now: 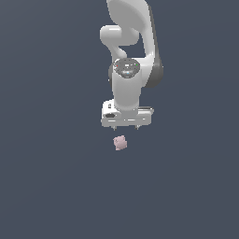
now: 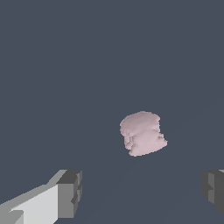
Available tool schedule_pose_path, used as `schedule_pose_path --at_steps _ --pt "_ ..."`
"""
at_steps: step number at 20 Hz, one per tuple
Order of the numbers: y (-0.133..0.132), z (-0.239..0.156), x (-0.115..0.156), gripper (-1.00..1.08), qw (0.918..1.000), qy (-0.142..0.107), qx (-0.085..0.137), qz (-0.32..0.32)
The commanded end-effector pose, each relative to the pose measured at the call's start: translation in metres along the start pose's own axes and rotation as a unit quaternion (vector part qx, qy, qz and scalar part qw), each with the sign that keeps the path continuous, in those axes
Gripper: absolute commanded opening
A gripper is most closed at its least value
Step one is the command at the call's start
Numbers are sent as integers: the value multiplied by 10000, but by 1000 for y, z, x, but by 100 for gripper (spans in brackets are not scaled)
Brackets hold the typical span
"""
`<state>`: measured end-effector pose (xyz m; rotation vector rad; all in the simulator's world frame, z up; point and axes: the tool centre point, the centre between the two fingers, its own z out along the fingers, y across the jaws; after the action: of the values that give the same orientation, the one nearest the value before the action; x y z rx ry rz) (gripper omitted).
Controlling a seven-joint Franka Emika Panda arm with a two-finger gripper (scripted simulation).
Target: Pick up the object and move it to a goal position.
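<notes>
The object [image 1: 120, 142] is a tiny pale pink, lumpy block lying on the dark grey floor. My white gripper [image 1: 126, 127] hangs just above it, a short gap apart, with its short dark fingertips pointing down. In the wrist view the pink block [image 2: 142, 133] lies ahead of the two fingertips [image 2: 70, 192], which stand wide apart with nothing between them. The gripper is open and empty. The block sits slightly toward the exterior view's left of the gripper's middle.
The white arm [image 1: 128, 46] rises behind the gripper to the frame's top. The flat dark grey surface [image 1: 46, 177] spreads all around, with no other object or edge in view.
</notes>
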<state>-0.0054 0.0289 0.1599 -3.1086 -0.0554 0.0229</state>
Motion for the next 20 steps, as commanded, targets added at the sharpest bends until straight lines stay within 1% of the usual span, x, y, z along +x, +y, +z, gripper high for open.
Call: schedule_pose_path --at_steps 1,4,10,15,20 --pt "0 0 0 100 10000 0 0 0" --pt "3 -1 1 100 10000 21 -27 -25" --pt "20 -7 6 100 9998 116 -153 -111" --pt "19 -6 6 100 9997 112 -150 -130" --pt "21 3 7 100 9993 104 -162 -321"
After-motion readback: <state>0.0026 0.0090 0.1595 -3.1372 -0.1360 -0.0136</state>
